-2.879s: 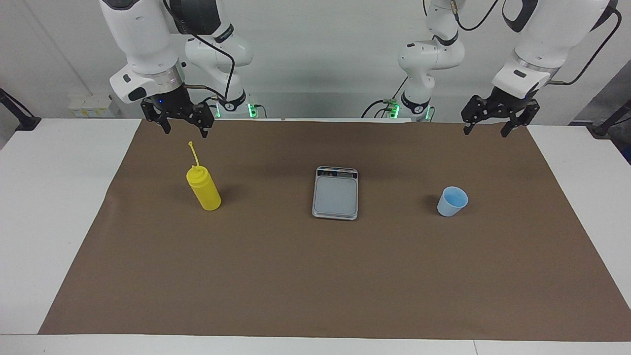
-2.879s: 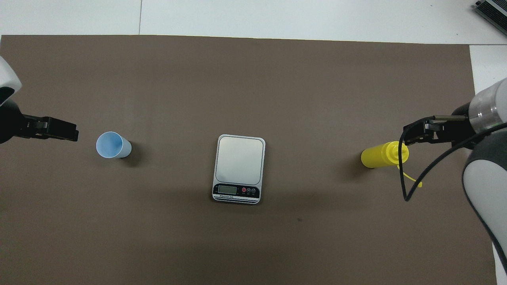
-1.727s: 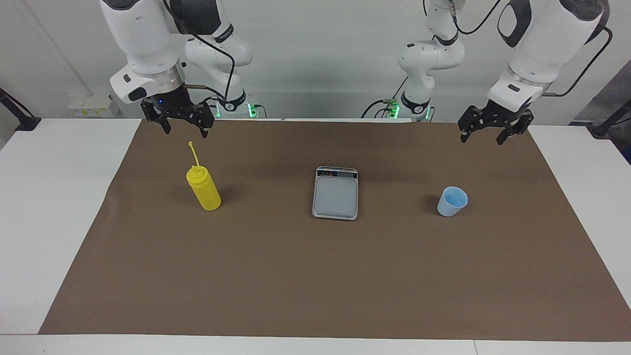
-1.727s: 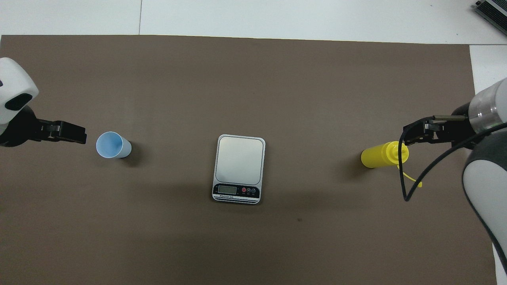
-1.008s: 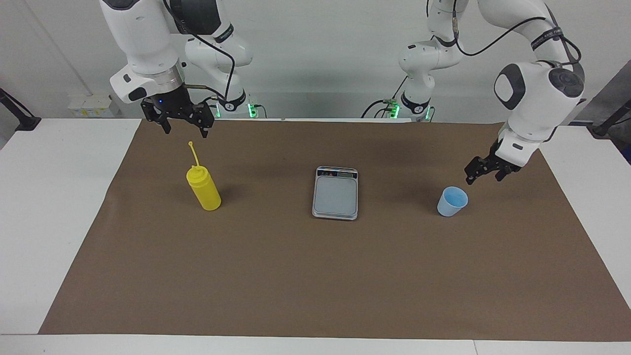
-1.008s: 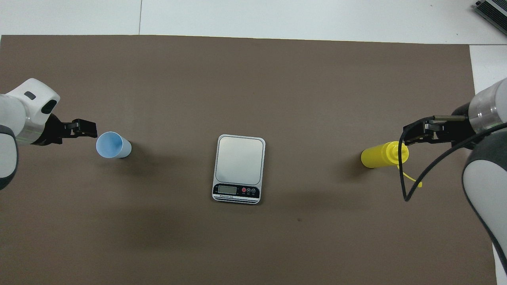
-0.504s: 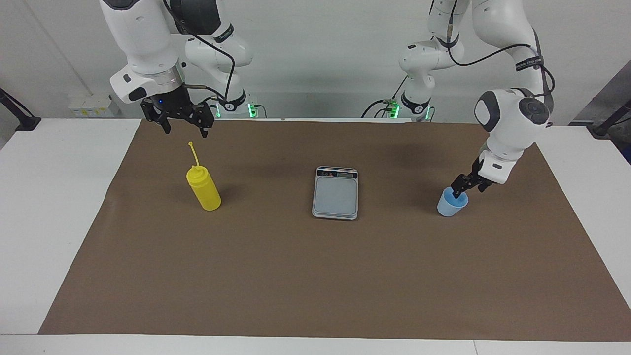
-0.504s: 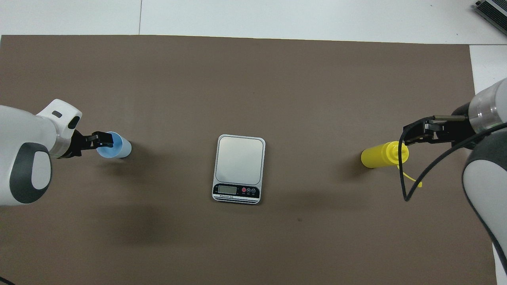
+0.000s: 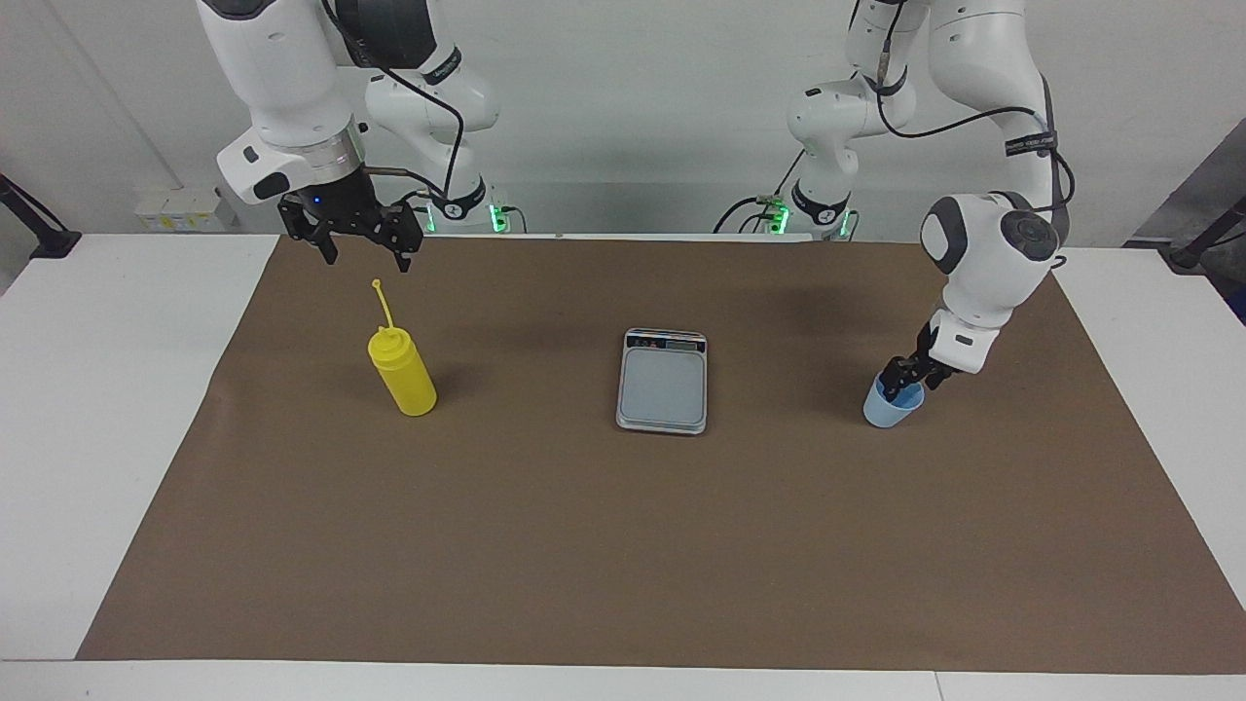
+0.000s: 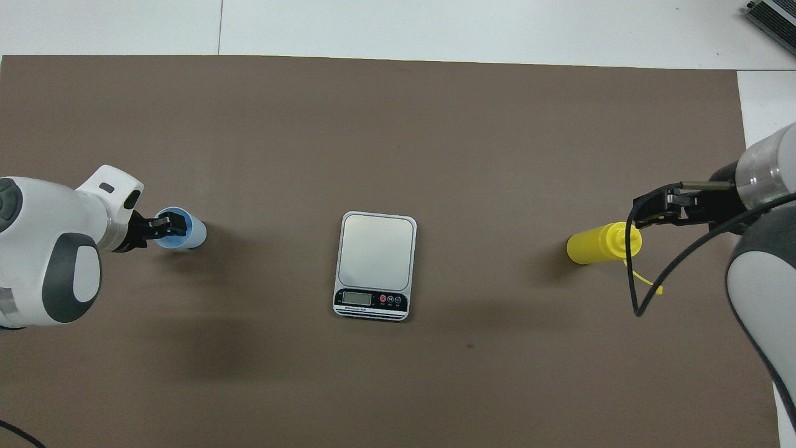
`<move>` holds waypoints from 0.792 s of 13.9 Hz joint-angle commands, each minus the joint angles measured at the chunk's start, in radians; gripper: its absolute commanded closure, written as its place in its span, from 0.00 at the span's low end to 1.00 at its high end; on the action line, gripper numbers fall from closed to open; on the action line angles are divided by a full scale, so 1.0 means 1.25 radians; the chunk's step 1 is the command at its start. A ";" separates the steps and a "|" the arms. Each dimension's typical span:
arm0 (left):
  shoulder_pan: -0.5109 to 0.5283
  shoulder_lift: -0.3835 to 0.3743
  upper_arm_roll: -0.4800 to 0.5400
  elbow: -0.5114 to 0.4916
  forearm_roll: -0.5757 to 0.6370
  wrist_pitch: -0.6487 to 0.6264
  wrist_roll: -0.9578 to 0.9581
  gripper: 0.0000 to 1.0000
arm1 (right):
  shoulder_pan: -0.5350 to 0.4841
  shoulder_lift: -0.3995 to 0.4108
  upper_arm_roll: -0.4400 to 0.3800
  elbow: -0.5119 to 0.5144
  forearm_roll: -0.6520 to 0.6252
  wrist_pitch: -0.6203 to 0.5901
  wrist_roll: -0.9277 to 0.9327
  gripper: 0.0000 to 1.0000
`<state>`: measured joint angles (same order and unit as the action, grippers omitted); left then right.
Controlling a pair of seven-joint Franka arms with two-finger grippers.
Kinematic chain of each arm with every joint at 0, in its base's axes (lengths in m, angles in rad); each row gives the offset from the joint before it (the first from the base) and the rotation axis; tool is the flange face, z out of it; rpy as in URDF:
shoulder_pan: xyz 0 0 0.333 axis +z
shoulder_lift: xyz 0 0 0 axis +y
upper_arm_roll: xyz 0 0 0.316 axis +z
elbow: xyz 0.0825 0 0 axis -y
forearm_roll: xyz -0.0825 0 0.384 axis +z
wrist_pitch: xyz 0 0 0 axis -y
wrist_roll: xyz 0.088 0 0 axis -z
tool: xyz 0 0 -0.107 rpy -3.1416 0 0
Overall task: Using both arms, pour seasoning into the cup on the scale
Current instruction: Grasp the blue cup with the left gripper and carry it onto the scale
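The light blue cup (image 9: 884, 413) (image 10: 198, 234) stands on the brown mat toward the left arm's end of the table. My left gripper (image 9: 905, 378) (image 10: 169, 225) is down at the cup's rim, reaching into its mouth. The silver-grey scale (image 9: 663, 385) (image 10: 376, 252) lies bare at the mat's middle, its display strip on the side nearer the robots. The yellow seasoning bottle (image 9: 404, 380) (image 10: 594, 244) stands upright toward the right arm's end, its cap strap sticking up. My right gripper (image 9: 362, 255) (image 10: 650, 211) hangs open in the air above the mat, beside the bottle's top and apart from it.
A brown mat (image 9: 623, 545) covers most of the white table (image 9: 117, 389). A black cable (image 10: 634, 280) from the right arm loops over the bottle in the overhead view. A grey device (image 10: 771, 15) sits at the table's corner farthest from the robots.
The left arm has swung down from above the mat's edge to the cup, and its gripper now sits at the cup's rim. The right arm, bottle, scale and cup have stayed put.
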<state>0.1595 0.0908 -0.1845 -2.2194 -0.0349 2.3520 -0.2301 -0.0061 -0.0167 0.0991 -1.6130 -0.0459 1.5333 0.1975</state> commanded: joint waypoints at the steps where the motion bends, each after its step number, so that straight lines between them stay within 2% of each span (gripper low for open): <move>1: -0.018 0.010 0.005 -0.008 -0.011 0.028 0.001 1.00 | -0.009 -0.001 0.003 -0.002 0.002 -0.006 -0.014 0.00; 3: -0.018 0.018 0.005 0.024 -0.011 -0.014 0.009 1.00 | -0.009 -0.003 0.003 -0.002 0.002 -0.004 -0.014 0.00; 6: -0.018 0.039 0.005 0.177 -0.011 -0.191 0.010 1.00 | -0.009 -0.003 0.003 -0.002 0.002 -0.004 -0.014 0.00; 8: -0.021 0.033 -0.001 0.246 -0.011 -0.289 0.011 1.00 | -0.009 -0.001 0.003 -0.002 0.002 -0.004 -0.014 0.00; 11: -0.087 0.027 -0.011 0.331 -0.011 -0.405 0.007 1.00 | -0.009 -0.001 0.003 -0.002 0.002 -0.003 -0.014 0.00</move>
<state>0.1195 0.1090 -0.2008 -1.8811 -0.0368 1.9311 -0.2210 -0.0061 -0.0167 0.0991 -1.6130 -0.0459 1.5333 0.1975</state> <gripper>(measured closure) 0.969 0.000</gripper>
